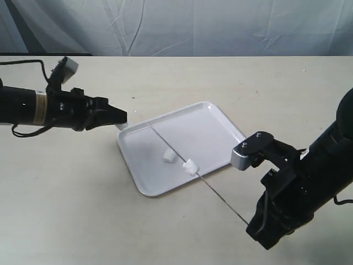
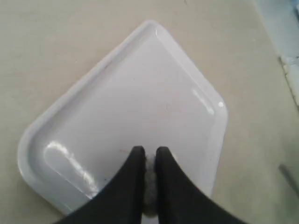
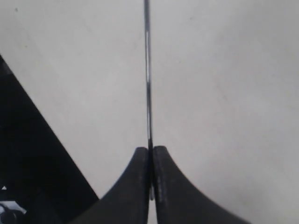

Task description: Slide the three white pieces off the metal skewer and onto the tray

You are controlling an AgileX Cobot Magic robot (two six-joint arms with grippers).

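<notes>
My right gripper (image 3: pixel 150 151) clamped the stiff metal skewer (image 3: pixel 147 70) by its end; my left gripper (image 2: pixel 149 150) pinched one soft, squashy white piece (image 2: pixel 149 184) by its sides at the nine o'clock corner of the tray (image 1: pixel 209 130)

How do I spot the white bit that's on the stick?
Look at the white tray mid-table, crossed by a thin metal skewer. The piece sits by the rim nearest the camera, and it alone has the skewer running through it.

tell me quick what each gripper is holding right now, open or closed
Left gripper: closed on a small soft white piece.
Right gripper: closed on the thin silvery metal skewer.
</notes>
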